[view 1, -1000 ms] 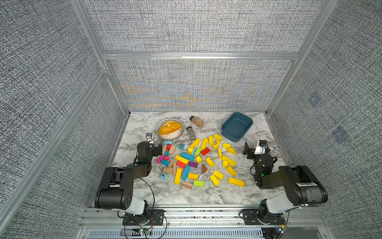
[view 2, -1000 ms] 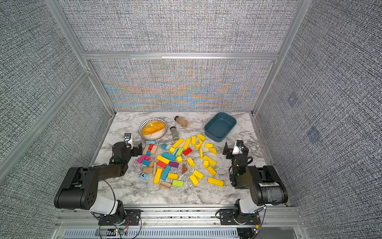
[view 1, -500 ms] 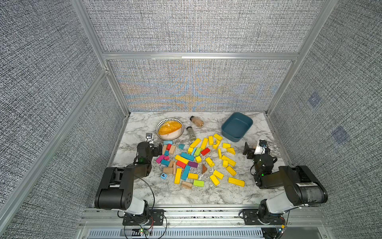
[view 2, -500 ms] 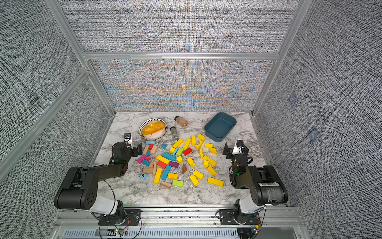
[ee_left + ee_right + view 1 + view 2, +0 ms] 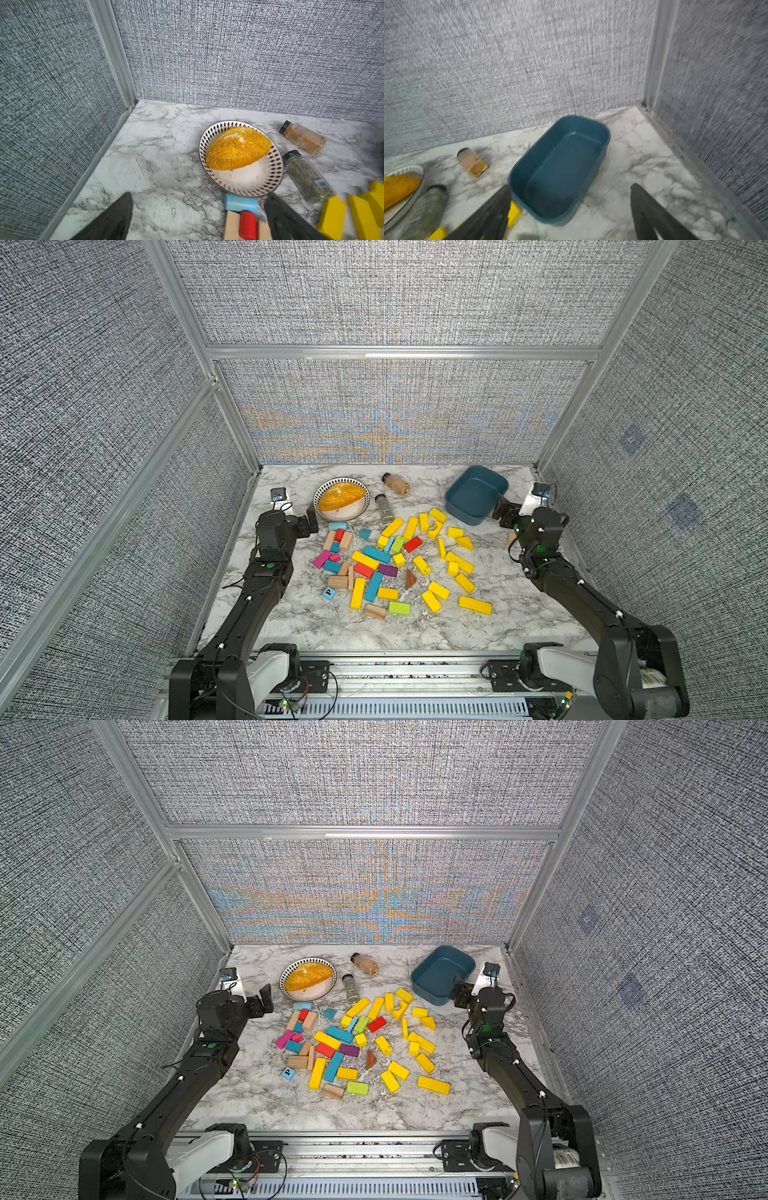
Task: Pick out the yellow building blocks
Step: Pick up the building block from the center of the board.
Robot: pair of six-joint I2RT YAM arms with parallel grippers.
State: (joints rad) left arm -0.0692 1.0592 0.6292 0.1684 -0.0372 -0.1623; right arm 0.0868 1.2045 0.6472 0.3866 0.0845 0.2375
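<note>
The yellow building blocks lie scattered on the marble table in the lower centre of both top views, mixed with teal, red, pink, purple, lime-green and plain wooden blocks; most of the yellow pieces sit toward the right side of the pile, and one long yellow bar lies apart at the lower right edge of the spread. None of them rests in the blue bin, which stands empty at the upper right of the table. The left gripper hangs with its jaws spread wide and nothing between them, near the patterned bowl holding an orange bun; a light blue block and a red cylinder lie just in front of it. The right gripper is likewise spread wide and empty, positioned just beside the near end of the blue bin. Two spice jars lie on their sides between bowl and bin: one with green herbs, one with tan powder.
</note>
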